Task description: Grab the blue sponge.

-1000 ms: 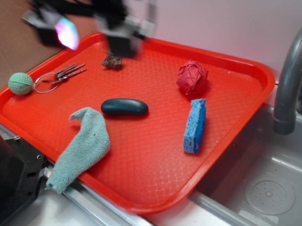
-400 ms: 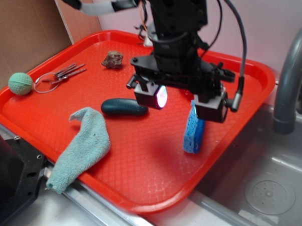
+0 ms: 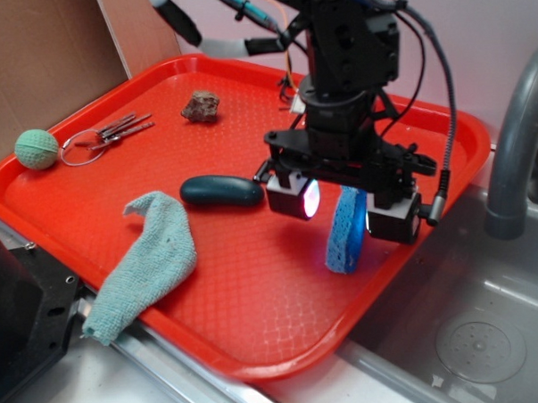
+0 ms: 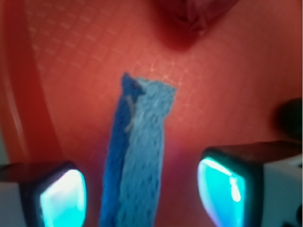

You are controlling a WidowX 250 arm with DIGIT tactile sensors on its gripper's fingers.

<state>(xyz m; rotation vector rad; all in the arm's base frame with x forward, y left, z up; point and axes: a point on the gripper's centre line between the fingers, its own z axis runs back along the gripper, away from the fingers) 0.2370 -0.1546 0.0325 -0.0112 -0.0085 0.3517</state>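
The blue sponge [image 3: 345,232] stands on its long edge at the right side of the red tray [image 3: 257,327]. In the wrist view the sponge [image 4: 139,156] runs up the middle between my two glowing pads [image 4: 64,198], with a gap on each side. My gripper [image 3: 341,207] is open and hangs over the sponge, one finger on each side of it. The upper part of the sponge is hidden behind the gripper in the exterior view.
A dark teal oval object [image 3: 220,191] lies left of the gripper. A pale teal cloth [image 3: 147,260] hangs over the tray's front edge. A rock [image 3: 200,106], keys [image 3: 114,132] and a green ball [image 3: 36,148] lie at the back left. A grey faucet [image 3: 516,128] and sink are on the right.
My gripper has come from the back left of the tray to over the sponge and dropped lower, so its fingers now straddle it. The red crumpled ball is now hidden behind the arm.
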